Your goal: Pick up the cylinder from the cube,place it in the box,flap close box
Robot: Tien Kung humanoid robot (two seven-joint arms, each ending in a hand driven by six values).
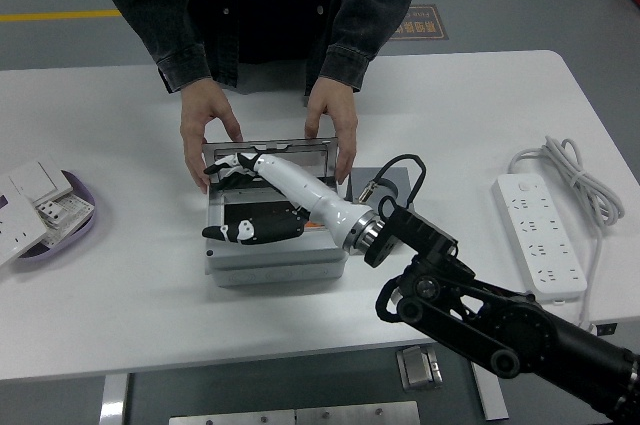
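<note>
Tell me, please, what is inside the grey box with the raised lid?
Inside the grey box the robot's white right hand spreads its fingers over the dark interior. A sliver of orange shows under its wrist; whether that is the cylinder cannot be told, since the hand covers the rest.

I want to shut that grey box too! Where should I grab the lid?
Probably the middle of the lid's top edge, coming from above and tipping it toward the near side. It stands upright along the box's far side, and the person's hands hold both its ends. The robot's open right hand reaches there.
</note>
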